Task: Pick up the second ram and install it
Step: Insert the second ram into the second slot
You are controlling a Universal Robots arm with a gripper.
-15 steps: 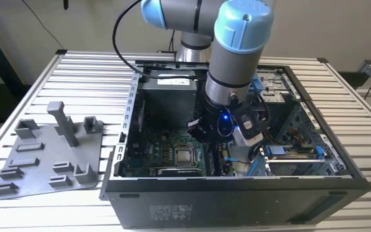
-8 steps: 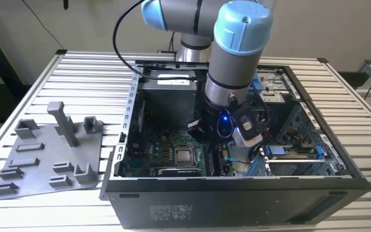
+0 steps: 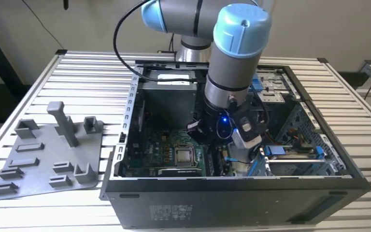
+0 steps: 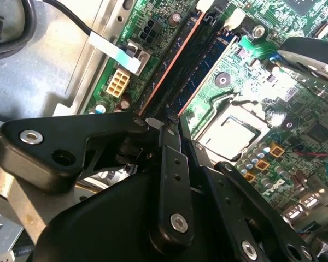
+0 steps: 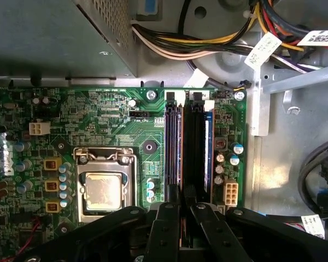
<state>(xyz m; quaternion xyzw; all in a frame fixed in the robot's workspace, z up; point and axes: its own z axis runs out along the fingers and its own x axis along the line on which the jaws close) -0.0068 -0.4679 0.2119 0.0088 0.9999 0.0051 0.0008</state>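
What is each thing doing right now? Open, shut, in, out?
Computer case: open, lying on its side.
Memory sticks: standing in their slots on the board.
Hand: low inside the case, at the sticks' middle.
Grey tray: flat on the table, pegs up.

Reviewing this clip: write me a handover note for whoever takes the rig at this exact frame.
Pincer: down inside the computer case, over the memory slots on the motherboard; nearly shut; whether it grips the ram cannot be told.
Second ram: a dark stick lying along the slots, its middle at the pincer tips.
Grey tray: on the table, at the exterior view's left of the case.
Done: ram brought to the slots.
Left: seating is not confirmed.
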